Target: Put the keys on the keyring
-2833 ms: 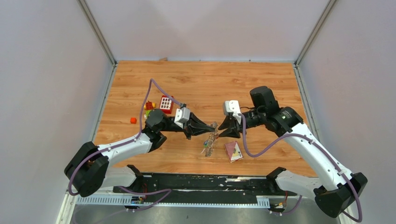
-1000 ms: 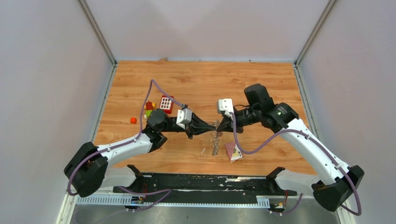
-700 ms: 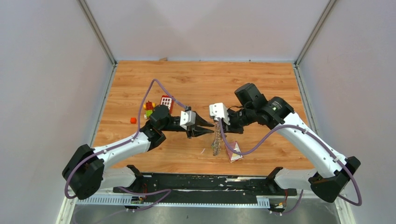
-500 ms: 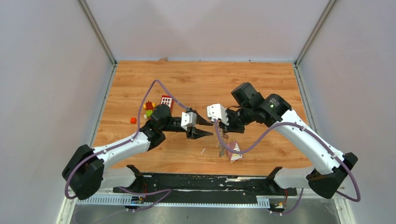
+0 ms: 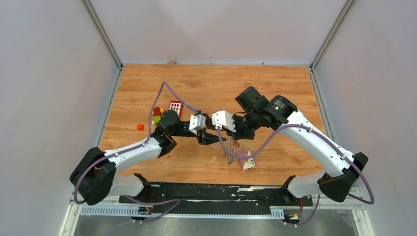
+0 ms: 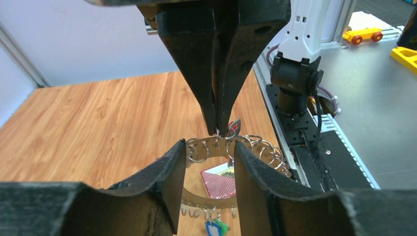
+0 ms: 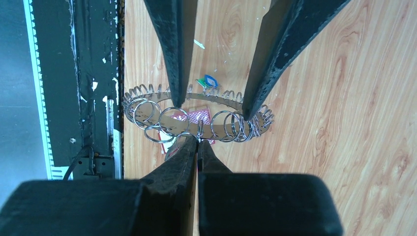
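Two grippers, one part: the large grey flat metal ring with small wire loops all round its rim (image 6: 209,200) hangs in the air between the arms, over the front middle of the wooden table (image 5: 211,88) and above a maroon square card (image 6: 221,181). The right gripper (image 6: 218,129) has its fingers fully together, pinching the ring's top edge from above. I can't tell whether it bites the flat band or one of the loops. The left gripper (image 6: 210,147) is partly open with a finger on either side of that pinch point, level with the band and holding nothing. I can't tell if it touches. The tiny keys with blue and green plastic tags (image 6: 215,229) dangle from the ring's lowest part and look already threaded. I see a red tag by the right gripper's fingertips. My read on handling: the ring is light and stiff, so it won't flex, but on a single-point pinch it will swing and twist. The loops are loose, thin and slippery, so they make bad grip points. I'd have the left gripper clamp the flat band itself, close beside the right pinch. For the keys, I'd grab the tag, not the metal. The red block with white squares (image 5: 174,106) sits well clear on the left.
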`<state>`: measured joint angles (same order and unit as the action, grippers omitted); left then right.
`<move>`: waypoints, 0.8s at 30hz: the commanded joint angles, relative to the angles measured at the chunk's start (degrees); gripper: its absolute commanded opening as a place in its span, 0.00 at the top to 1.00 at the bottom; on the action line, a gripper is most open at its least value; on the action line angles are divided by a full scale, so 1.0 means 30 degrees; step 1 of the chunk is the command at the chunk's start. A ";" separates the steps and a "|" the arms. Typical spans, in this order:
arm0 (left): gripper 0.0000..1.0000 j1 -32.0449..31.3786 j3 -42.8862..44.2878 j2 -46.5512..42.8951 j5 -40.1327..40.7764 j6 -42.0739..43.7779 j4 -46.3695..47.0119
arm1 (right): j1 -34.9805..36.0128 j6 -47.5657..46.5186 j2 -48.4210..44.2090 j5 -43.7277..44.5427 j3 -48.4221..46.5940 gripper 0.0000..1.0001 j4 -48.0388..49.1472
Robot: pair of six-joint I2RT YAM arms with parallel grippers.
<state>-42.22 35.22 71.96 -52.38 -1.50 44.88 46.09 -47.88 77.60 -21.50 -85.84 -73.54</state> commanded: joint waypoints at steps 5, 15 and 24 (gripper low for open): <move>0.59 -0.0305 -0.0215 0.0897 -0.0457 -0.2053 0.3556 | 0.0161 0.0309 0.0144 -0.0362 -0.1366 1.00 0.0497; 0.59 -0.0678 -0.0357 0.1460 -0.0265 -0.1999 0.4090 | 0.0165 0.0428 0.0148 -0.0700 -0.1473 1.00 0.0731; 0.65 -0.0774 -0.0100 0.1951 0.0074 -0.2391 0.4394 | 0.0161 0.0548 -0.0058 -0.0921 -0.1293 1.00 0.0891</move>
<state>-44.21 34.41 77.14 -52.82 -7.64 55.18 46.11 -46.98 78.48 -22.87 -87.48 -73.45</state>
